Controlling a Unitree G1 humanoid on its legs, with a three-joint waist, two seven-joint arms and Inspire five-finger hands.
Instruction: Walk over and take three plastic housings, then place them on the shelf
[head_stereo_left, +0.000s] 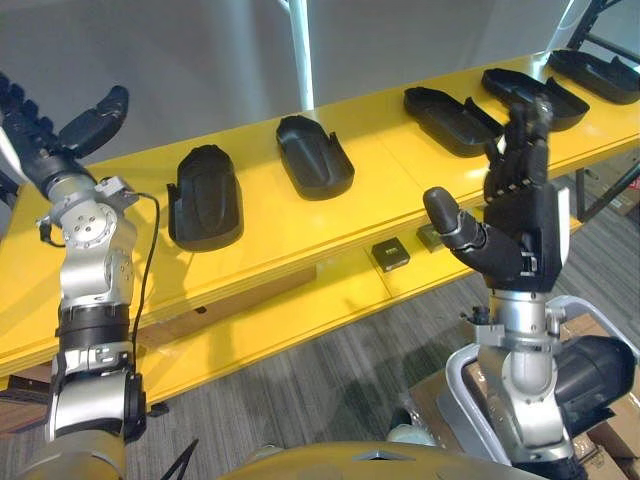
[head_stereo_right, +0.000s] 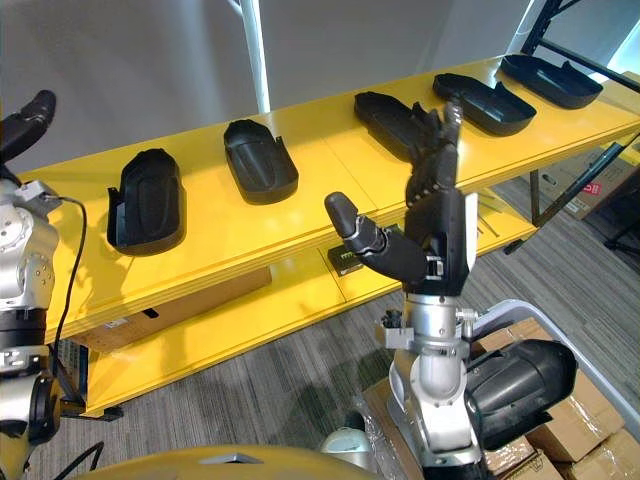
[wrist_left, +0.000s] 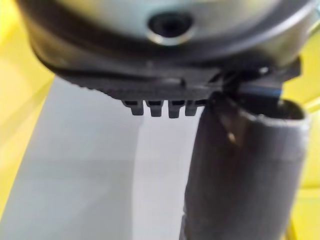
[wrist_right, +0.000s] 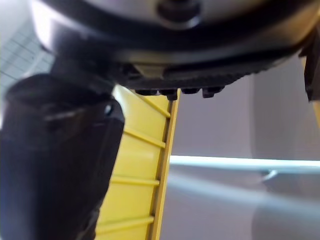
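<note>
light: bright, even | glare: sheen on shelf (head_stereo_left: 390, 165) | source: perhaps overhead

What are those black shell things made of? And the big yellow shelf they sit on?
The black shells look like moulded plastic: thin curved walls and a dull finish with soft highlights on the rims. The yellow shelf is smooth and glossy and reflects light. It is probably painted metal or board, but the paint hides which.

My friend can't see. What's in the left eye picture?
Five black plastic housings lie in a row on a yellow shelf. The robot's left hand and right hand hover in front of it, open and holding nothing.
</note>
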